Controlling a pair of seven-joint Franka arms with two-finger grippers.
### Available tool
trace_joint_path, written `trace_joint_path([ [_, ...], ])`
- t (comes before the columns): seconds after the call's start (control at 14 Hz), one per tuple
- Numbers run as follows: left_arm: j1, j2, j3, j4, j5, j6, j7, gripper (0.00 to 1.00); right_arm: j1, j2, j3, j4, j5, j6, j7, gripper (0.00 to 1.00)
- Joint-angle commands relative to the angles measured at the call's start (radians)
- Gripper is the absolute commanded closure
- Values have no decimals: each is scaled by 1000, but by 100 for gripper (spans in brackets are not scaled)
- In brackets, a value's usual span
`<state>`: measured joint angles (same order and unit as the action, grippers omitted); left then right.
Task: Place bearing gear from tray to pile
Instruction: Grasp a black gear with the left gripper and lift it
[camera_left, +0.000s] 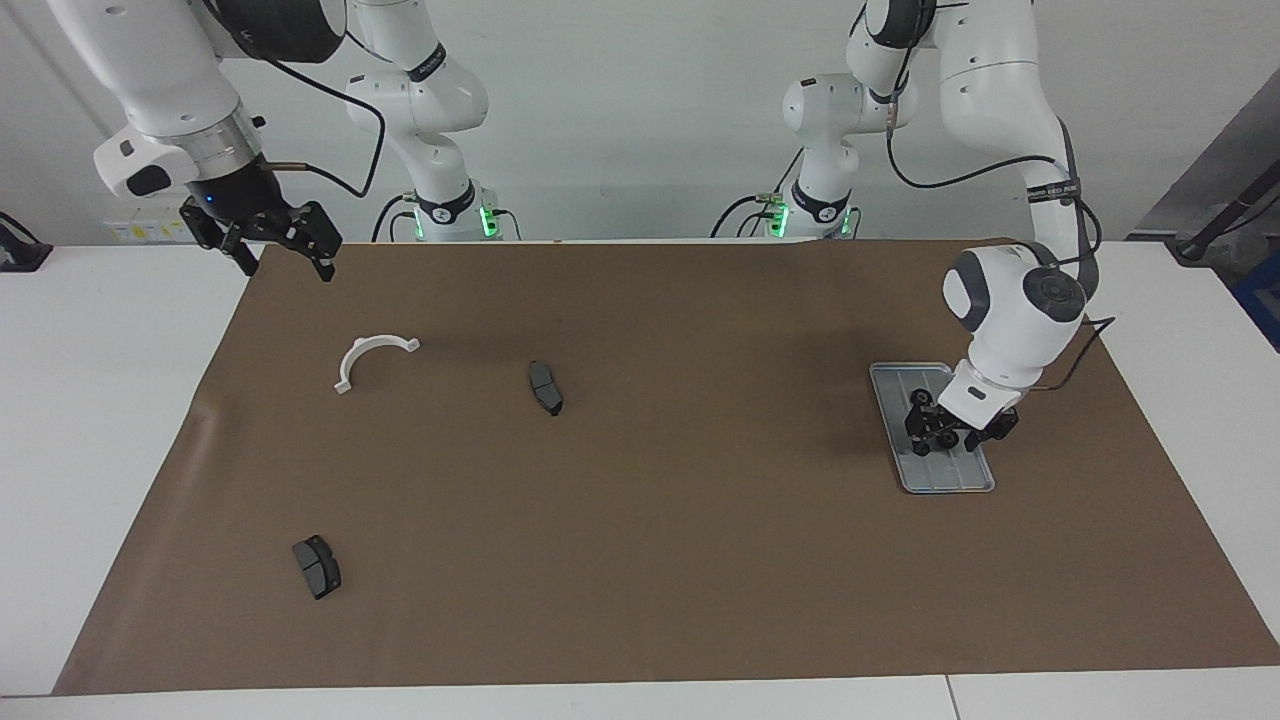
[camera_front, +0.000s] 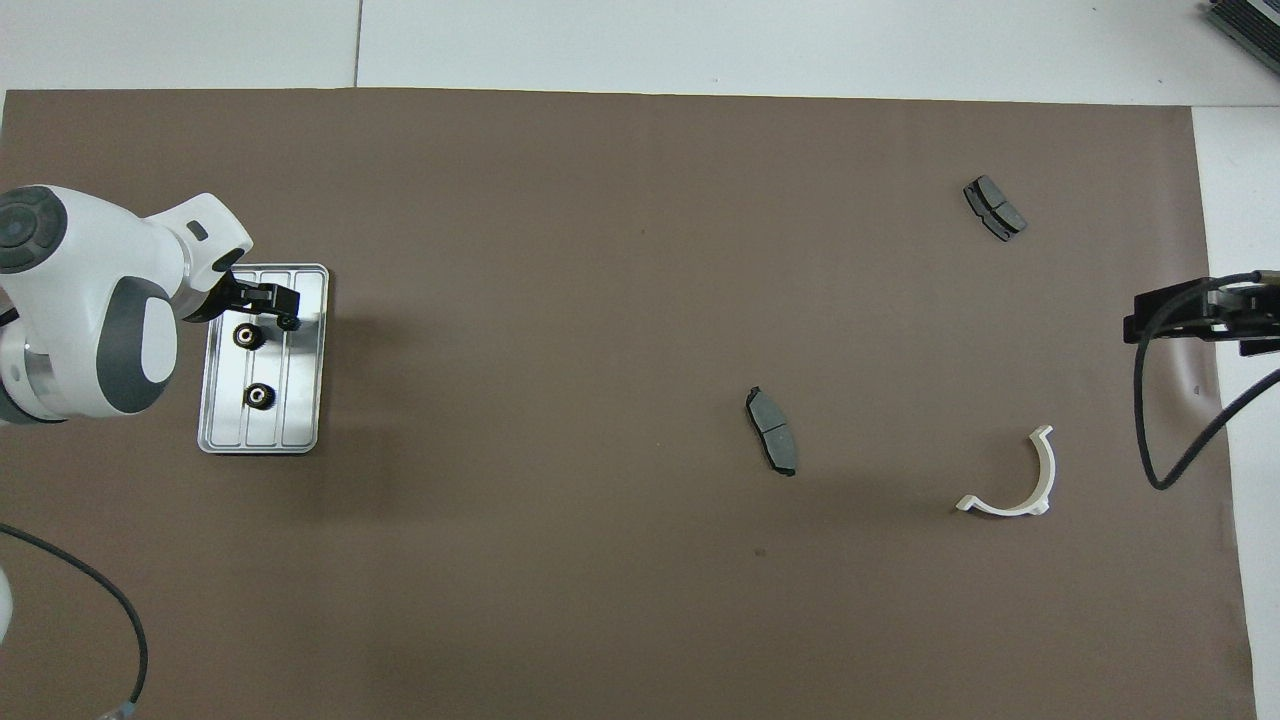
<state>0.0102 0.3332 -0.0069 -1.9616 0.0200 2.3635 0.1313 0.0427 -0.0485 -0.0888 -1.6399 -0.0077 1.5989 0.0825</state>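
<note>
The left gripper (camera_left: 944, 437), its grip unreadable, reaches among the bearing gears (camera_front: 260, 396) on the tray (camera_front: 305, 435); closing and lifting one likely follows.

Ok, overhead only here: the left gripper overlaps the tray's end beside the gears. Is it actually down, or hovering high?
Observer: Down. In the facing view the left gripper sits low at the tray, with no clear gap under it.
Operator: Is a gear lifted?
Observer: Nothing is raised off the tray; from that side the gripper hides the gears under it.
Operator: And the right arm?
Observer: Waiting. The right gripper hangs open, high over the mat's edge at its own end.
</note>
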Motion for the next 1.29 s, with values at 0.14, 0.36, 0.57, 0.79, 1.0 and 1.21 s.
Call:
trace_joint_path([
  [0.14,-10,-13,-1,-33,-8,34,-2,24,-4,1,1,8,14,-22,-20,0],
  [0.36,-19,-8,-1,-33,-8,46,-2,32,-4,1,1,8,14,-22,-20,0],
  [0.57,-18,3,-1,-33,-9,54,-2,46,-4,1,1,8,14,-22,-20,0],
  [0.79,-18,12,-1,-33,-9,72,-2,54,-4,1,1,8,14,-22,-20,0],
  [1.0,-18,15,-1,-33,-9,80,-1,62,-4,1,1,8,14,-22,-20,0],
  [1.21,-19,15,-1,-42,-9,77,-2,70,-4,1,1,8,14,-22,-20,0],
])
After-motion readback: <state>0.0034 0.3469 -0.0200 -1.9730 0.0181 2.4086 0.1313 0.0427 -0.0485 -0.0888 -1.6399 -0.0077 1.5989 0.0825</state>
